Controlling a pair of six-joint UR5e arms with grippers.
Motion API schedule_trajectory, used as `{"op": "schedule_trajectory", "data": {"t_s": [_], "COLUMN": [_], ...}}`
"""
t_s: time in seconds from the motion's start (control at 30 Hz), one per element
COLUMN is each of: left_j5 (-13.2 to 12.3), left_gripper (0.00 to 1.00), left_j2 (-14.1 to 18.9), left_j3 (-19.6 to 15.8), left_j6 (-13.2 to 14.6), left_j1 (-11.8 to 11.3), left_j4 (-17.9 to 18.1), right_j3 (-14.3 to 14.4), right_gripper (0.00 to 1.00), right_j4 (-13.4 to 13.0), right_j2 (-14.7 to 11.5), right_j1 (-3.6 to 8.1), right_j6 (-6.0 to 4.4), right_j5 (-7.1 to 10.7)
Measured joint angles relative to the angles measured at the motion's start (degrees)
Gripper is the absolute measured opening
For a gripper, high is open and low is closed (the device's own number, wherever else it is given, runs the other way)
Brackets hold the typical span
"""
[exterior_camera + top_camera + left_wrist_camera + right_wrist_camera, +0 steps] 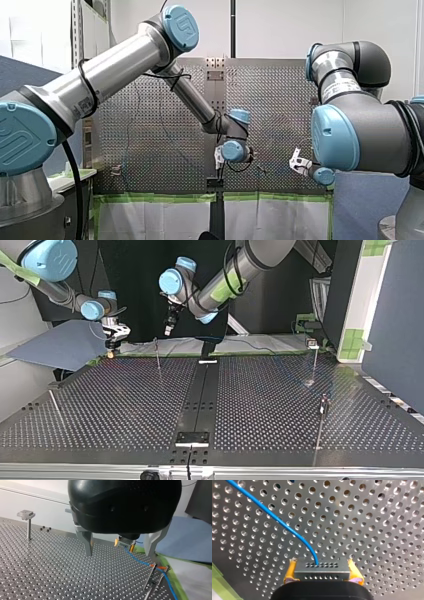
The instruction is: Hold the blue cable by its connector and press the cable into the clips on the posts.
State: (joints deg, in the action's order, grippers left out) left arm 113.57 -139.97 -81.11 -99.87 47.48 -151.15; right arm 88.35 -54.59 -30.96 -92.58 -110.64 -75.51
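The small grey connector [322,566] of the thin blue cable [287,527] is gripped by the right claw [322,577] near the slim orange-clipped post [149,577], the left claw [119,553] is held spread and empty, also near that post, and the cable is best kept taut and pressed squarely down.

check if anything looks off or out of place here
Nothing stands out. My right pincer holds the connector square between its yellow pads, and the cable leaves it in a smooth curve toward the orange clips. My left pincer hangs open and empty above the table.
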Motion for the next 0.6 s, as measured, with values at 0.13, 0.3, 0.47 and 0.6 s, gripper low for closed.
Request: {"op": "schedule_trajectory", "data": {"t_s": [0.13,0.3,0.47,0.6], "left_j5": [0.1,0.1,-0.3,-1.1], "left_gripper": [1.0,1.0,1.0,1.0], "left_j2": [1.9,4.4,6.8,8.9], "left_j3": [-2.0,-4.4,-6.8,-8.9], "left_j6": [0.0,-0.2,-1.9,-3.5], "left_j1": [0.1,-0.1,-0.8,-1.4], "left_j4": [-2.0,-4.4,-4.1,-2.9], "right_j3": [0.0,0.0,0.0,0.0], "right_gripper": [0.0,0.0,0.0,0.0], "right_j4": [0.0,0.0,0.0,0.0], "right_j2": [0.0,0.0,0.0,0.0], "right_j1": [-0.06,-0.13,-0.28,-0.39], "right_j6": [-0.01,0.04,0.08,0.16], "right_j5": [-0.04,-0.14,-0.17,-0.17]}}
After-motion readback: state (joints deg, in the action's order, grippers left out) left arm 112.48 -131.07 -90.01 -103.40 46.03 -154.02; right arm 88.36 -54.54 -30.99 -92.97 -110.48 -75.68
